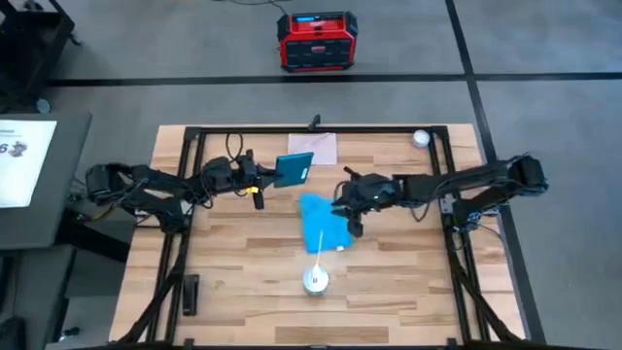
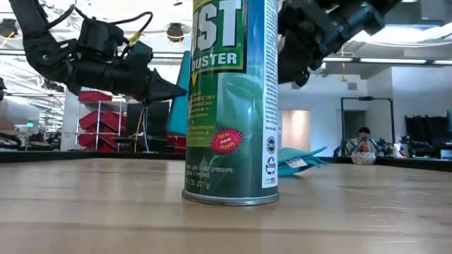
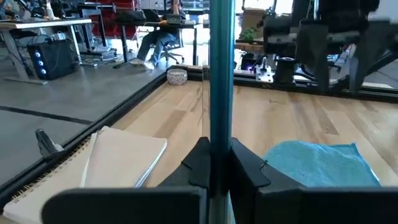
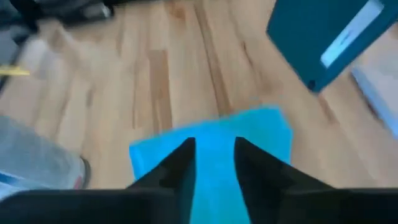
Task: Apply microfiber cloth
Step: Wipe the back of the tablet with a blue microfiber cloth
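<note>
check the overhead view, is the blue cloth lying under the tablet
No, the microfiber cloth lies on the table, while the left gripper holds the tablet beside it.

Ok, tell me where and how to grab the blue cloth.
Take the microfiber cloth at its right side, coming straight down. It lies flat on the table, so only a pinched-up edge gives purchase, and the right gripper hovers open there. The left gripper is occupied holding the tablet.
</note>
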`<action>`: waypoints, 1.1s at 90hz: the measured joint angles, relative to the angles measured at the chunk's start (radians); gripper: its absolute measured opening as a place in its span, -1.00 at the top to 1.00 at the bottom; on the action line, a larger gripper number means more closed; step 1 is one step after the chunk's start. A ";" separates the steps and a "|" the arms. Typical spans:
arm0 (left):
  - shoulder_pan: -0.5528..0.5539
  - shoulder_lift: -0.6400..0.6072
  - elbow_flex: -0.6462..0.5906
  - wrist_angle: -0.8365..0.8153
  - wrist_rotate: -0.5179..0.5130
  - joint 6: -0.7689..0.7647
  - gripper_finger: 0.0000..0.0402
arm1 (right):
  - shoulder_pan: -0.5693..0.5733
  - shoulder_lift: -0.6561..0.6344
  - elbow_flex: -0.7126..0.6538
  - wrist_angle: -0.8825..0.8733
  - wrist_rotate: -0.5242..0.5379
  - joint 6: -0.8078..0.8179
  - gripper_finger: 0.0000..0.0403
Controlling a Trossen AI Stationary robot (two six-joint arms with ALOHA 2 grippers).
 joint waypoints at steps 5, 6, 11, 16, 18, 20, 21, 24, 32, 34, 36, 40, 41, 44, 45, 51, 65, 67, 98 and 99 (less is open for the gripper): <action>0.000 0.000 0.000 -0.011 -0.019 0.002 0.98 | 0.008 0.044 0.026 -0.018 0.014 -0.001 0.21; 0.000 0.000 0.000 -0.013 -0.026 0.002 0.98 | 0.009 0.052 0.030 -0.021 0.016 -0.001 0.19; 0.000 0.000 0.000 -0.023 -0.054 0.003 0.98 | 0.014 0.095 0.052 -0.039 0.019 -0.002 0.07; 0.002 0.000 0.000 -0.031 -0.063 0.007 0.98 | 0.017 0.134 0.075 -0.041 0.020 0.001 -0.02; 0.002 0.000 0.000 -0.033 -0.066 0.008 0.98 | 0.020 0.146 0.083 -0.043 0.020 0.004 -0.05; 0.002 0.000 0.000 -0.036 -0.068 0.009 0.98 | 0.022 0.158 0.090 -0.046 0.023 0.011 -0.08; 0.002 0.000 0.000 -0.036 -0.067 0.009 0.98 | 0.023 0.164 0.093 -0.047 0.025 0.015 -0.09; 0.001 0.000 0.000 -0.037 -0.062 0.010 0.98 | 0.025 0.180 0.103 -0.050 0.034 0.022 -0.13; 0.001 0.000 0.000 -0.031 -0.054 0.010 0.98 | 0.035 0.217 0.122 -0.090 0.051 0.024 -0.16; 0.001 0.000 0.000 -0.029 -0.055 0.010 0.98 | 0.036 0.227 0.127 -0.100 0.058 0.024 -0.16; 0.001 0.000 0.000 -0.027 -0.056 0.011 0.98 | 0.039 0.235 0.131 -0.108 0.067 0.024 -0.16; 0.001 0.000 0.000 -0.026 -0.058 0.014 0.98 | 0.041 0.254 0.135 -0.129 0.078 0.024 -0.16; 0.001 0.000 0.000 -0.026 -0.059 0.014 0.98 | 0.042 0.258 0.135 -0.136 0.080 0.024 -0.16; 0.001 0.000 0.000 -0.028 -0.060 0.014 0.98 | 0.046 0.271 0.136 -0.150 0.088 0.025 -0.15; 0.001 0.000 0.000 -0.029 -0.060 0.014 0.98 | 0.047 0.275 0.136 -0.152 0.091 0.027 -0.15; 0.001 0.000 0.000 -0.032 -0.059 0.014 0.98 | 0.050 0.304 0.136 -0.154 0.094 0.039 -0.15; 0.001 0.000 0.000 -0.033 -0.059 0.011 0.98 | 0.052 0.383 0.137 -0.106 0.105 0.075 -0.07; 0.001 0.000 0.000 -0.033 -0.059 0.008 0.98 | 0.052 0.398 0.138 -0.095 0.115 0.080 -0.03; 0.002 0.000 0.000 -0.032 -0.060 -0.002 0.98 | 0.051 0.469 0.138 0.078 0.292 0.025 0.96; 0.002 0.000 0.000 -0.031 -0.060 -0.003 0.98 | 0.051 0.465 0.137 0.077 0.297 0.024 0.96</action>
